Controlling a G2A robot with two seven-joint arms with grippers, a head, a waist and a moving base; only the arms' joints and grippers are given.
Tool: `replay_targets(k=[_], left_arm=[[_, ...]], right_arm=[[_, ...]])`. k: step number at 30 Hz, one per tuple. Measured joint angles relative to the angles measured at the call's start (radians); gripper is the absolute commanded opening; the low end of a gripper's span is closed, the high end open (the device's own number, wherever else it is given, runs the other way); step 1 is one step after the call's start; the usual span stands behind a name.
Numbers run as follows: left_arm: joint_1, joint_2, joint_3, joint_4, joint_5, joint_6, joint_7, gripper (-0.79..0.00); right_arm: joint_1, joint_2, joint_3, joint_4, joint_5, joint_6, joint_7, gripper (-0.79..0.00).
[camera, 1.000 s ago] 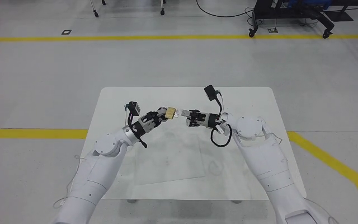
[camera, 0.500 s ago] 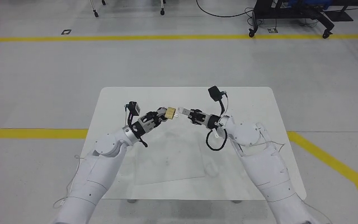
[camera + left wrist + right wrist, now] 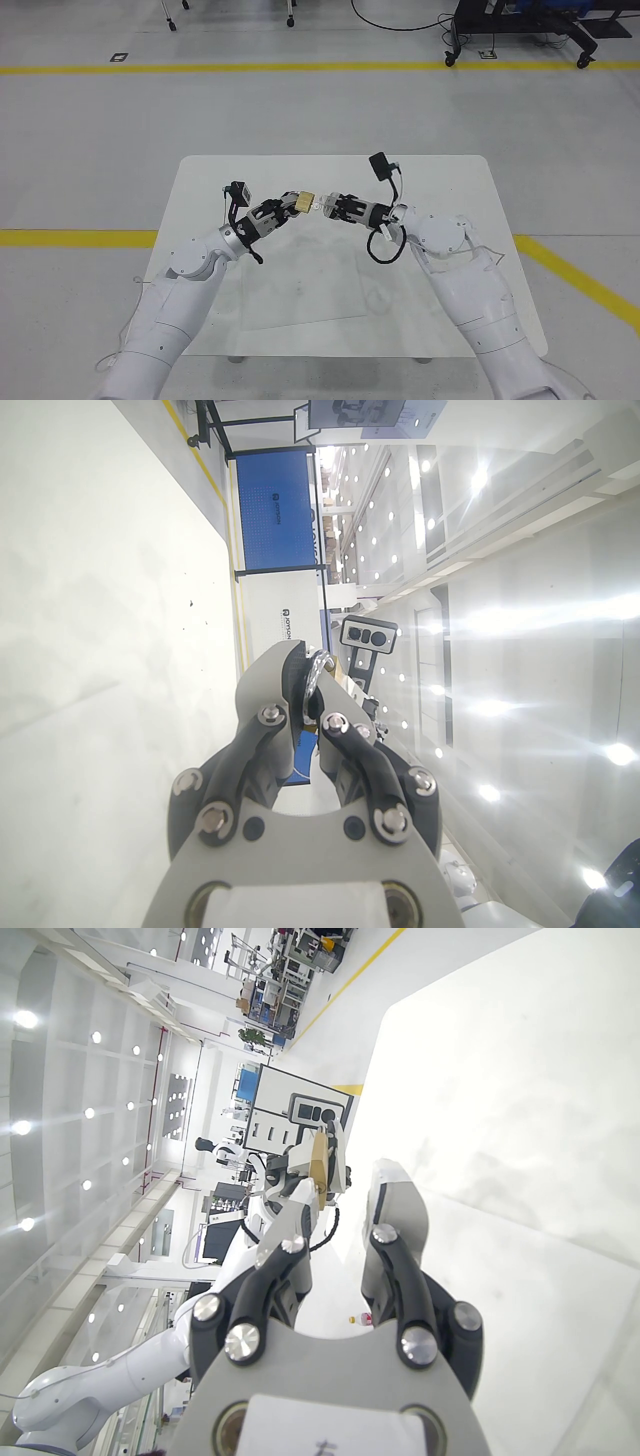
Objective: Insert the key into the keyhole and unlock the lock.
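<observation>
A brass padlock (image 3: pixel 303 202) hangs in the air above the white table (image 3: pixel 440 180), left of its middle. My left gripper (image 3: pixel 290 206) is shut on its silver shackle (image 3: pixel 312 685). From the lock's end a small pale key (image 3: pixel 318 203) points at my right gripper (image 3: pixel 329 206). In the right wrist view the right gripper (image 3: pixel 345 1185) is open, its fingers (image 3: pixel 395 1198) clearly apart. One fingertip lies right beside the padlock's (image 3: pixel 318 1163) end. I cannot tell whether that fingertip touches the key.
Both arms meet over the back half of the table, well above its surface. A thin clear sheet (image 3: pixel 300 290) lies flat on the near half. The table's far edge (image 3: pixel 330 157) borders open floor with a yellow line (image 3: pixel 300 68).
The right forearm and elbow swung slightly and came back near where they were. The right gripper stays at the lock's end. The left arm and padlock have not moved.
</observation>
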Motion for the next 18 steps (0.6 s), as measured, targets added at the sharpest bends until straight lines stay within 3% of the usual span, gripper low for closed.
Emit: replay_targets(k=[7, 9, 13, 18], left_arm=[[0.0, 0.0, 0.0, 0.0, 0.0, 0.0, 0.0, -0.785], [0.0, 0.0, 0.0, 0.0, 0.0, 0.0, 0.0, -0.785], [0.0, 0.0, 0.0, 0.0, 0.0, 0.0, 0.0, -0.785], [0.0, 0.0, 0.0, 0.0, 0.0, 0.0, 0.0, -0.785]], right_arm=[[0.016, -0.005, -0.017, 0.028, 0.032, -0.011, 0.009, -0.619], [0.019, -0.006, -0.019, 0.033, 0.038, -0.016, 0.01, -0.64], [0.023, -0.007, -0.024, 0.04, 0.046, -0.019, 0.013, -0.785], [0.027, -0.008, -0.028, 0.05, 0.055, -0.018, 0.012, -0.785]])
